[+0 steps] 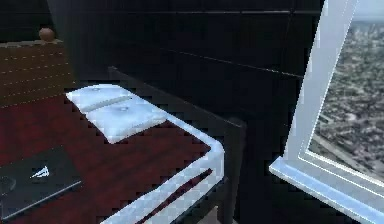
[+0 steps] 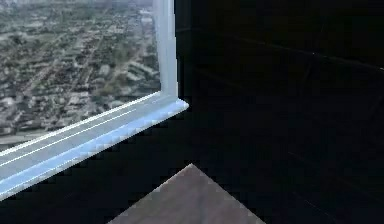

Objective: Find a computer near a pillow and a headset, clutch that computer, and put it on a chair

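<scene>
A bed (image 1: 150,165) with a dark red cover and a white edge lies in the forward view's left half. Two white pillows (image 1: 118,108) rest on it near the wooden headboard (image 1: 35,70). A dark flat computer (image 1: 40,180) with a pale mark on its lid lies on the cover at the lower left. A dark rounded shape (image 1: 6,185) beside it at the picture's left edge is too small to name.
A large window (image 1: 345,100) with a white frame and a city view stands at the forward view's right and again at the arm side view's left, window (image 2: 80,70). Dark walls (image 2: 280,90) meet in a corner. A patch of brown floor (image 2: 190,200) lies below.
</scene>
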